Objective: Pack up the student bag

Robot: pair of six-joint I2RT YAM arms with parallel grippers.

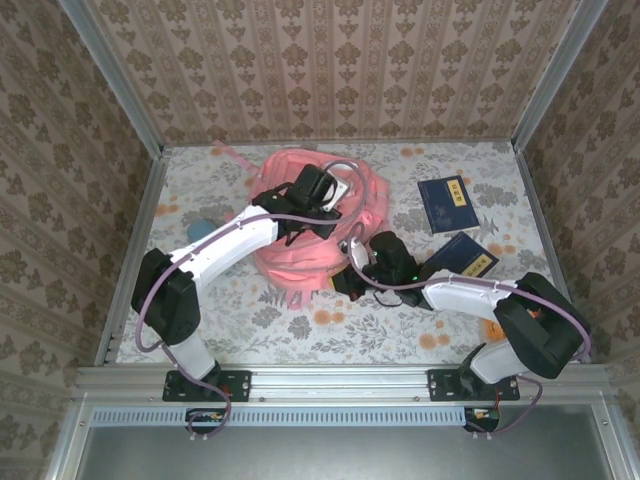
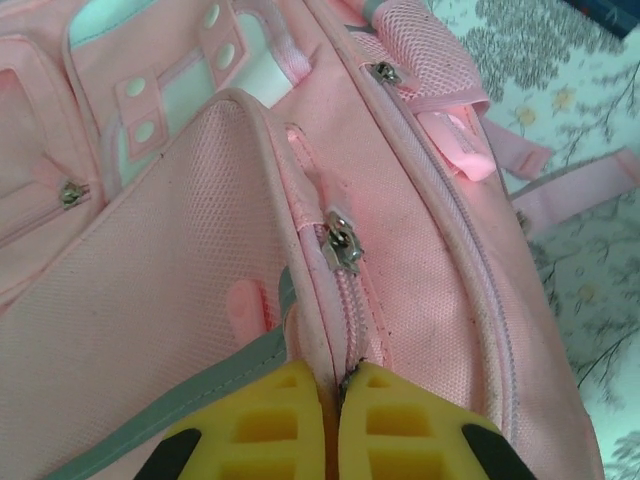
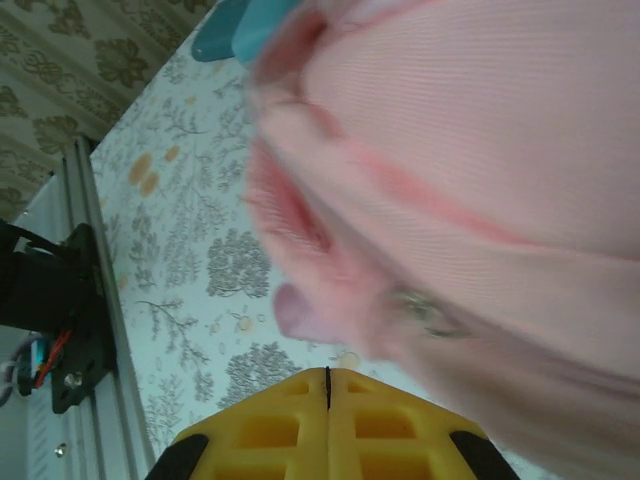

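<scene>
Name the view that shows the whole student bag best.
Top external: the student bag lies whole on the table, though the left arm crosses it. Left wrist gives a sharp close-up of pockets and zippers; right wrist, blurred pink fabric.

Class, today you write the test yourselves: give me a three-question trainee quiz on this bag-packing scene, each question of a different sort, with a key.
1. True or false: two dark blue books lie on the table to the right of the student bag, seen from above.
2. Choose one. On the left arm, the jaws are: A) wide open over a book; B) closed together at the bag's zip; C) clamped on a pencil.
3. Short answer: which arm stretches across the top of the bag in the overhead view?

Key: 1 true; 2 B; 3 the left arm.
</scene>
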